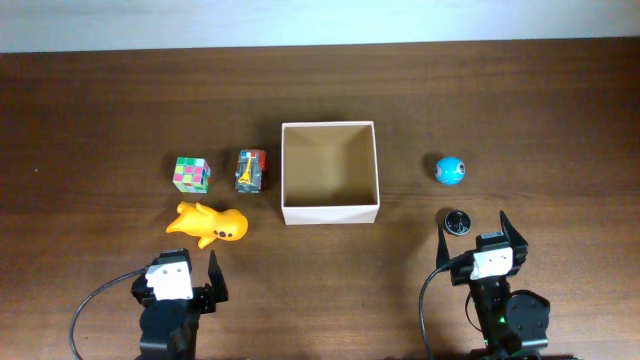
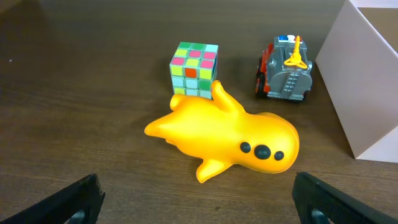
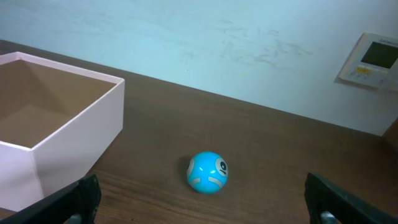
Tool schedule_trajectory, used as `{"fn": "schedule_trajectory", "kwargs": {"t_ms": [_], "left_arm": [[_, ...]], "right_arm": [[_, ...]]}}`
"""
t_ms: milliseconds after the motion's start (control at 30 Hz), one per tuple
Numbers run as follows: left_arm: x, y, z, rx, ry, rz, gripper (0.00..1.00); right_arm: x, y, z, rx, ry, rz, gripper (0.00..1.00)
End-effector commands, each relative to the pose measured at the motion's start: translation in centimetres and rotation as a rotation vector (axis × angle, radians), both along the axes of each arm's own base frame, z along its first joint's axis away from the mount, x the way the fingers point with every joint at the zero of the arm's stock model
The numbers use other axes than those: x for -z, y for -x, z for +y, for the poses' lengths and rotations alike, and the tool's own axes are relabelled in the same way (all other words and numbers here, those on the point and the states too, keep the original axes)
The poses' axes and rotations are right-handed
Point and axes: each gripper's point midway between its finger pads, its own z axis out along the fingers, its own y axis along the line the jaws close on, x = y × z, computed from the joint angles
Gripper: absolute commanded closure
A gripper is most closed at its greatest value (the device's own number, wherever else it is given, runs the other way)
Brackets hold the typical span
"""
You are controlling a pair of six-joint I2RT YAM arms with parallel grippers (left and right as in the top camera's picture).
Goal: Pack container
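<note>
The container (image 1: pixel 330 213) is a square open cardboard box, white outside and tan inside, at the table's middle; nothing shows inside it. Left of it are a colourful cube (image 1: pixel 191 173), a small toy truck (image 1: pixel 251 171) and a yellow rubber toy (image 1: pixel 209 223). Right of it are a blue ball (image 1: pixel 451 170) and a small black round object (image 1: pixel 457 221). My left gripper (image 1: pixel 185 264) is open and empty just before the yellow toy (image 2: pixel 227 134). My right gripper (image 1: pixel 477 238) is open and empty, with the blue ball (image 3: pixel 208 172) ahead of it.
The left wrist view shows the cube (image 2: pixel 194 68), the truck (image 2: pixel 284 68) and the box's white wall (image 2: pixel 364 93) at right. The right wrist view shows the box (image 3: pixel 68 130) at left and a pale wall with a wall panel (image 3: pixel 373 61) behind the table.
</note>
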Motion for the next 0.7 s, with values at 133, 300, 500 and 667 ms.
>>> {"fn": "schedule_trajectory", "kwargs": {"t_ms": [133,300,500,667], "left_arm": [[0.09,0.0,0.14,-0.001,-0.02,-0.001,0.01],[0.09,0.0,0.14,-0.001,-0.02,0.0,0.01],[0.09,0.0,0.14,-0.001,-0.02,0.0,0.01],[0.09,0.0,0.14,-0.001,-0.02,0.0,0.01]], "right_arm": [[0.4,-0.03,-0.18,0.012,0.008,0.007,0.01],[0.4,-0.03,-0.18,0.012,0.008,0.007,0.01],[0.4,-0.03,-0.18,0.012,0.008,0.007,0.01],[0.4,-0.03,-0.18,0.012,0.008,0.007,0.01]]}}
